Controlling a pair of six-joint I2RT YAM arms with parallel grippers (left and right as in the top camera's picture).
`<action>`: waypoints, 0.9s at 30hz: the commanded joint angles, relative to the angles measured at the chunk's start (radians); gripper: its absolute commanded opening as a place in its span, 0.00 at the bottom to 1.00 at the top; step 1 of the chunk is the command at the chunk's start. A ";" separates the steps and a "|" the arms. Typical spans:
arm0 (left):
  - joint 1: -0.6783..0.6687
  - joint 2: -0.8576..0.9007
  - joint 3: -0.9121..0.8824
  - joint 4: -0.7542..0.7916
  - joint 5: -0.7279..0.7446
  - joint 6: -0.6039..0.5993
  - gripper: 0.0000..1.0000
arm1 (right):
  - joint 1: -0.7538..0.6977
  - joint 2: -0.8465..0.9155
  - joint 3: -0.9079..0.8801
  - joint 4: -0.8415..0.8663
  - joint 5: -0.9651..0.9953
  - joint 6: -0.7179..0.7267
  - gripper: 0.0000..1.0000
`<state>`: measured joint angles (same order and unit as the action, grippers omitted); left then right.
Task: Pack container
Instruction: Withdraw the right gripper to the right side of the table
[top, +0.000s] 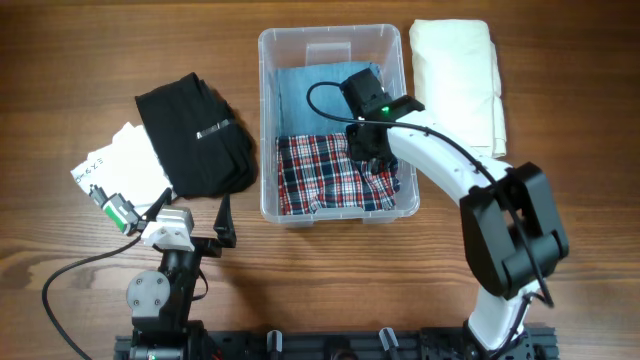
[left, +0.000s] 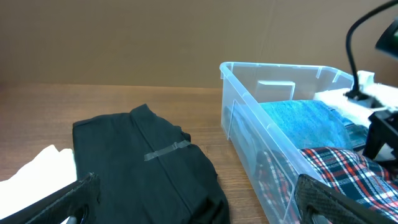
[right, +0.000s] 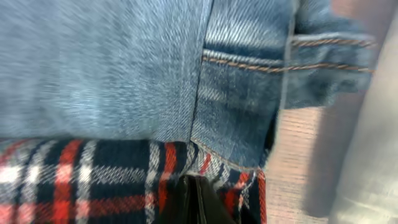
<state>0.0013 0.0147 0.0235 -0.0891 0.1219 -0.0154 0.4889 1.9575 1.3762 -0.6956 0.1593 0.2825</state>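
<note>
The clear plastic container (top: 266, 120) stands at the middle of the table, its near corner in the left wrist view (left: 249, 93). Inside lie folded blue denim (top: 315, 85) at the back and a red, white and navy plaid cloth (top: 320, 180) at the front. My right gripper (top: 368, 150) reaches down into the container. Its fingers are shut together, tips (right: 194, 199) pinching the plaid cloth (right: 81, 180) just below the denim hem (right: 236, 99). My left gripper (top: 190, 215) hovers open over the table left of the container, with nothing between its fingers (left: 68, 199).
A folded black garment (top: 195, 135) lies left of the container, partly over a white cloth (top: 120, 165). A folded cream cloth (top: 458, 75) lies right of the container. Both arm bases stand at the table's front edge.
</note>
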 joint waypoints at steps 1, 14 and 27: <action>0.006 -0.002 -0.006 0.000 0.012 0.008 1.00 | 0.002 -0.192 0.013 -0.001 -0.048 -0.017 0.06; 0.006 -0.002 -0.006 0.000 0.012 0.008 1.00 | -0.440 -0.682 0.012 -0.290 0.043 0.030 1.00; 0.006 -0.002 -0.006 0.016 0.012 0.008 1.00 | -0.569 -0.672 0.011 -0.311 0.043 0.032 1.00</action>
<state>0.0013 0.0147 0.0235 -0.0780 0.1219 -0.0154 -0.0784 1.2854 1.3808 -1.0061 0.1921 0.3313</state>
